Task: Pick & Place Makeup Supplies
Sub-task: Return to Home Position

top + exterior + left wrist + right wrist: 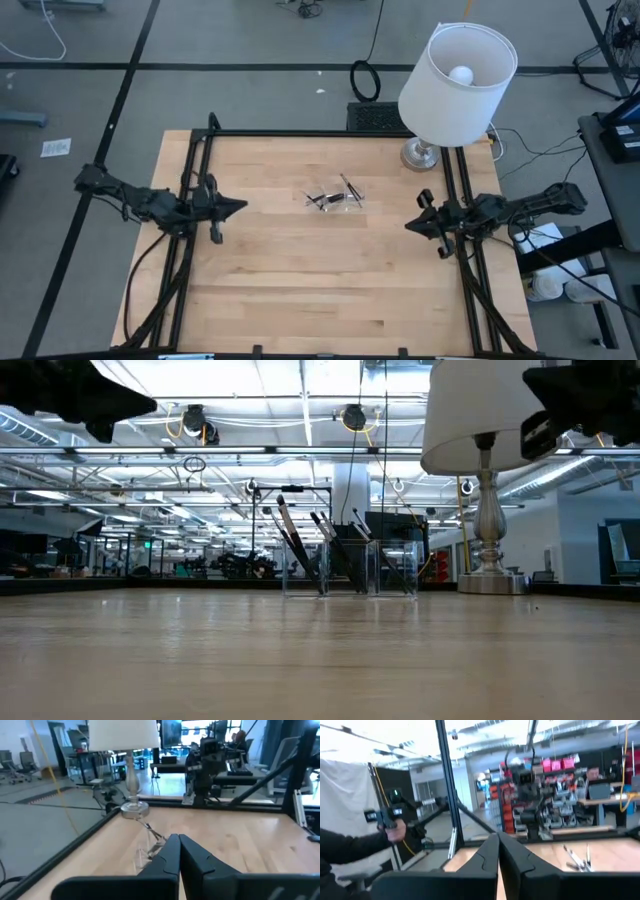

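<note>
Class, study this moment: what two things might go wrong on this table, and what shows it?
1. The makeup brushes lean steeply out of the clear organizer; it might tip or spill one.
2. The lamp stands near the right arm; a wide swing may strike it. The left arm waits at the opposite side.

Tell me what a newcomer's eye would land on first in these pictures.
The big white-shaded lamp at the table's far right corner dominates. Next comes the clear organizer at the table's middle, with dark makeup brushes leaning in it. The left end effector and right end effector hang shut at opposite sides of the table, both pointing toward the organizer.
</note>
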Motion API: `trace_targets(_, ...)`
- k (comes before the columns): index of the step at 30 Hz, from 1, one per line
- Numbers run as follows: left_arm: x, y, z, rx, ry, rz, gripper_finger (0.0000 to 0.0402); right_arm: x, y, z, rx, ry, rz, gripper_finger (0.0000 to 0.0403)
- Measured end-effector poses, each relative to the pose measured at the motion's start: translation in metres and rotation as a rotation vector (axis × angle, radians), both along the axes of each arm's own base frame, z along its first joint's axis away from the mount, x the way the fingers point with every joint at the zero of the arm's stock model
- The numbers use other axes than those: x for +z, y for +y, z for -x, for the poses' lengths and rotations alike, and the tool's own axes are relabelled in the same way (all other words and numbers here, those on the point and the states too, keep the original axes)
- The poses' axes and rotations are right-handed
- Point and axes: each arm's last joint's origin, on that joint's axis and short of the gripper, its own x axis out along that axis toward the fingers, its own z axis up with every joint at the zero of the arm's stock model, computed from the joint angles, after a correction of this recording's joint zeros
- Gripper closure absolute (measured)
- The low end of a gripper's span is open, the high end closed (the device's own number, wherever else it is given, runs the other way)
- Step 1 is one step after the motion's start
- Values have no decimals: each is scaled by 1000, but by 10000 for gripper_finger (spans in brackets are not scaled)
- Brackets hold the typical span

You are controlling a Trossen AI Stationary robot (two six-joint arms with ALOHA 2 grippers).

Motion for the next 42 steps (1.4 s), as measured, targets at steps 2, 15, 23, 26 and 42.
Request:
trace_targets(2, -5, 0, -1, -12, 8, 4, 400, 2, -1, 3, -2, -31, -4, 403)
trace_targets(15, -65, -8, -6, -251, 21, 45, 400, -1, -2, 7, -18, -11, 36, 403)
trace_targets(23, -69, -12, -7, -259, 73, 18, 401, -6, -4, 6, -106, 39, 46, 403)
trace_targets(26, -66, -14, -6, -278, 40, -8, 401, -6, -4, 6, -117, 41, 47, 403)
trace_targets(42, -67, -15, -6, -291, 52, -35, 382, -6, -4, 6, -131, 28, 112, 403)
